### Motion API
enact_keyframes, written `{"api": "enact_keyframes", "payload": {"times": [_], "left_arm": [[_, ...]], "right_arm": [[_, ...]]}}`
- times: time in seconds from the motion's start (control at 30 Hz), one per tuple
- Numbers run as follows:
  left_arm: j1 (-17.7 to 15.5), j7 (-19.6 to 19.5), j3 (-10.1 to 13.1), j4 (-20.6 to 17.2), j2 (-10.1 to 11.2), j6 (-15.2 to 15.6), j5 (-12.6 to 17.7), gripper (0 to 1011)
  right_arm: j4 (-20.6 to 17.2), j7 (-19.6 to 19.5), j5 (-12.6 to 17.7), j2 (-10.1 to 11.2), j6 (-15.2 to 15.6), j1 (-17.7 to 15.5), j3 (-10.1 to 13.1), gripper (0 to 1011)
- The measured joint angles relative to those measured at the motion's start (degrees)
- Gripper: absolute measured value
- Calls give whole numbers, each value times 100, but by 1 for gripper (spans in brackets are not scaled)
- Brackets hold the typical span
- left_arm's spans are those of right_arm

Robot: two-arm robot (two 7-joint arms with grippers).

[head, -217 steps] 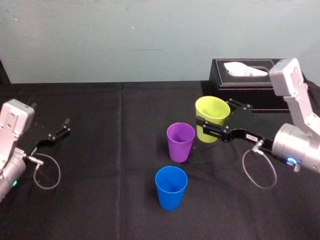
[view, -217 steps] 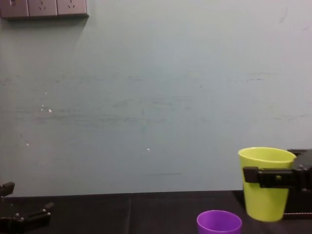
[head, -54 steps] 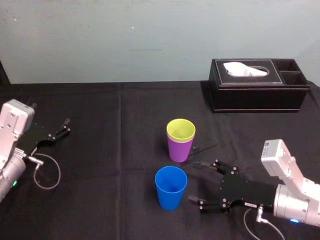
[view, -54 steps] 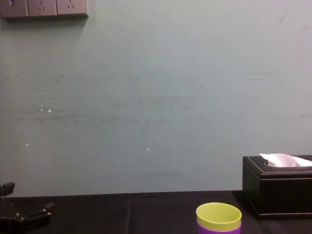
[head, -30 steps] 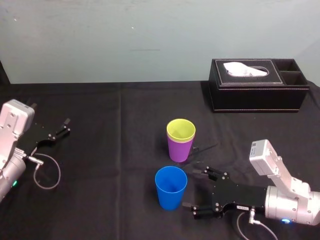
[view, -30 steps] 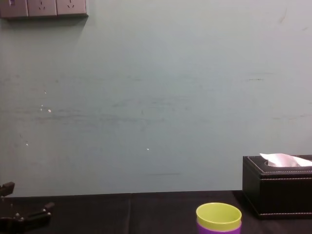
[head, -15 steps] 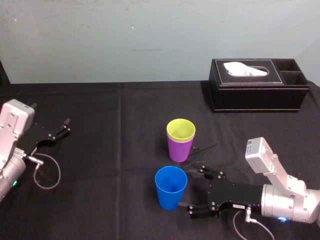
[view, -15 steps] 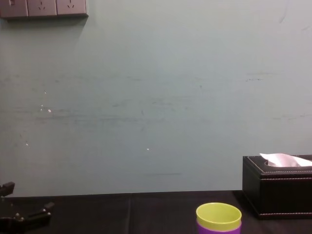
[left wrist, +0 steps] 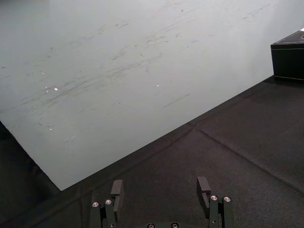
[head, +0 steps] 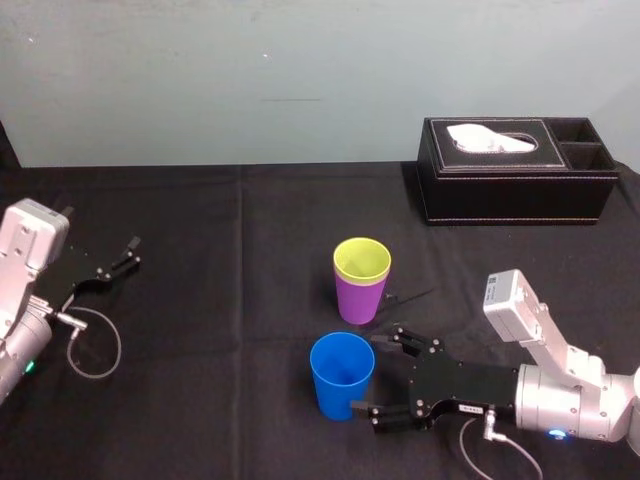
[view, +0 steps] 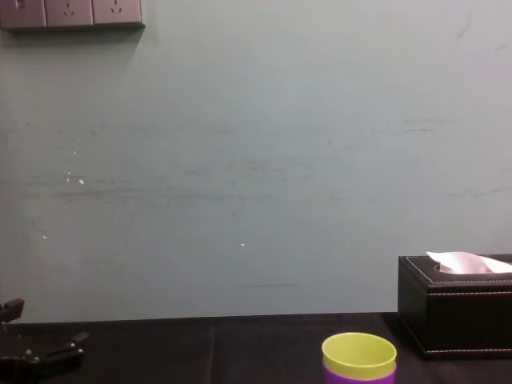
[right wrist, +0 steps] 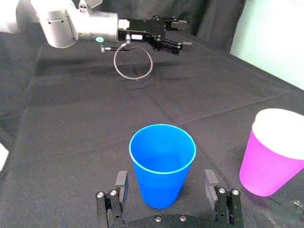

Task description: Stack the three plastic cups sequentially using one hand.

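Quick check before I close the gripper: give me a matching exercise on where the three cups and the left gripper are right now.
Things:
1. blue cup
2. yellow-green cup
3. purple cup
4. left gripper

States:
A. nested inside another cup
B. standing alone, flanked by the open right gripper
C. open, at the far left, away from the cups
D. upright, with another cup in it

Pairs: 1-B, 2-A, 3-D, 4-C
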Motion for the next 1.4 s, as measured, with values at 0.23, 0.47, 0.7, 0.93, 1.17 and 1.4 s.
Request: {"api": "enact_keyframes", "payload": {"times": [0.23,0.47,0.7,0.93,1.17,1.4], "left_arm": [[0,0,0,0,0,0,0,1010],[0,0,0,0,0,0,0,1010],[0,0,0,0,0,0,0,1010],[0,0,0,0,0,0,0,1010],[0,0,0,0,0,0,0,1010],[0,0,0,0,0,0,0,1010]], "right_arm": [[-16,-16,19,-20,29,27,-33,1002],[18,-33,28,-72,58,69,-75,1002],[101,-41,18,-151,94,145,-142,1002],[179,-47,-36,-228,122,227,-218,1002],[247,-46,-57,-311,151,295,-275,1002],[295,-27,-15,-363,187,348,-302,1002]]}}
